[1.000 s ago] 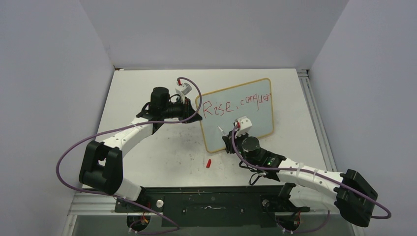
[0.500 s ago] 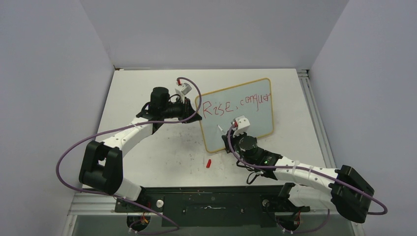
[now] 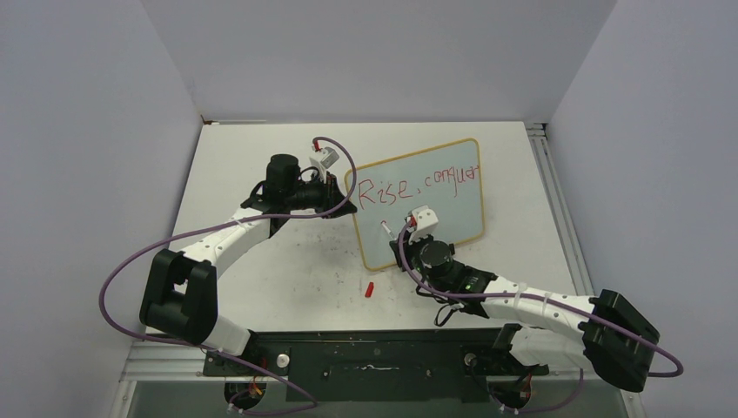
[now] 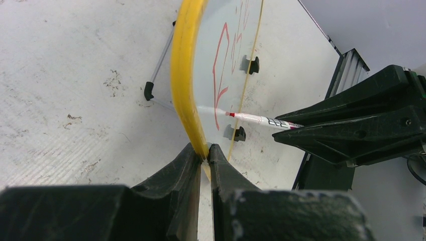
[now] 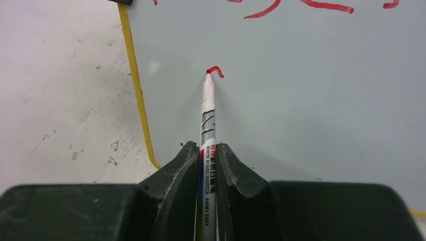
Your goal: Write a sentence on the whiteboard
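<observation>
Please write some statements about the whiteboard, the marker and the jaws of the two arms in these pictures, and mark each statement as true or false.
1. The left jaws are shut on the frame of the whiteboard. True.
2. The right jaws are open and hold nothing. False: they are shut on a marker.
3. The tip of the marker meets the board below the first line of writing, at a short fresh stroke. True.
4. The writing is blue. False: it is red.
5. A small red piece lies on the whiteboard. False: it lies on the table, on the near side of the board.
</observation>
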`<state>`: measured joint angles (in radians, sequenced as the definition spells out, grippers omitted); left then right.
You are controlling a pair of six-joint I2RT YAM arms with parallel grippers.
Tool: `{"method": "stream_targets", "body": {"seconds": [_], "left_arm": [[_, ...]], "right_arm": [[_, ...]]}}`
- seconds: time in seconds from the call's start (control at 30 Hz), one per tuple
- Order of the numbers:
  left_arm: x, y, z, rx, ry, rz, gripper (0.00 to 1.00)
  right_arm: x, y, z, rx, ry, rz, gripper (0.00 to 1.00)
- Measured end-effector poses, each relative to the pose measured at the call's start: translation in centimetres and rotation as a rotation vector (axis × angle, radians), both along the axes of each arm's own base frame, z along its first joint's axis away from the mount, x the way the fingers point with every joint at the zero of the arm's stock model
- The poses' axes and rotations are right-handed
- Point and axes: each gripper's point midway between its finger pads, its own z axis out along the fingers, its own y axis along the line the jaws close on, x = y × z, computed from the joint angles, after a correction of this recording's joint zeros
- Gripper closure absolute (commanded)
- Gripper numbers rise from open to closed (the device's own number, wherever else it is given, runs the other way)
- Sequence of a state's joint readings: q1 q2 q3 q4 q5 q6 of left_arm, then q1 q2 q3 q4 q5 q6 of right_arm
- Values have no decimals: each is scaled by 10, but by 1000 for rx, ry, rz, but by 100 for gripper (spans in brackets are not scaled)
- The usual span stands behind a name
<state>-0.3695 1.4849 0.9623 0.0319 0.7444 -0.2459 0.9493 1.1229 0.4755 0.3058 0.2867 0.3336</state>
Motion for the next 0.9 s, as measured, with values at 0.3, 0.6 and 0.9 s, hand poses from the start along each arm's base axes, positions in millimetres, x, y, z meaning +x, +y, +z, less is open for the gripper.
{"method": "stream_targets", "body": {"seconds": [0.3,0.6,0.9], "left_arm": [[0,0,0,0,0,-1,100],[0,0,0,1,2,0,100],[-1,0,-1,2,3,-1,100]], "right_arm": [[-7,4,-5,-7,18,19,95],[-23,-2,-30,-26,80,26,95],[-49,-7,-58,-78,158,54,95]]}}
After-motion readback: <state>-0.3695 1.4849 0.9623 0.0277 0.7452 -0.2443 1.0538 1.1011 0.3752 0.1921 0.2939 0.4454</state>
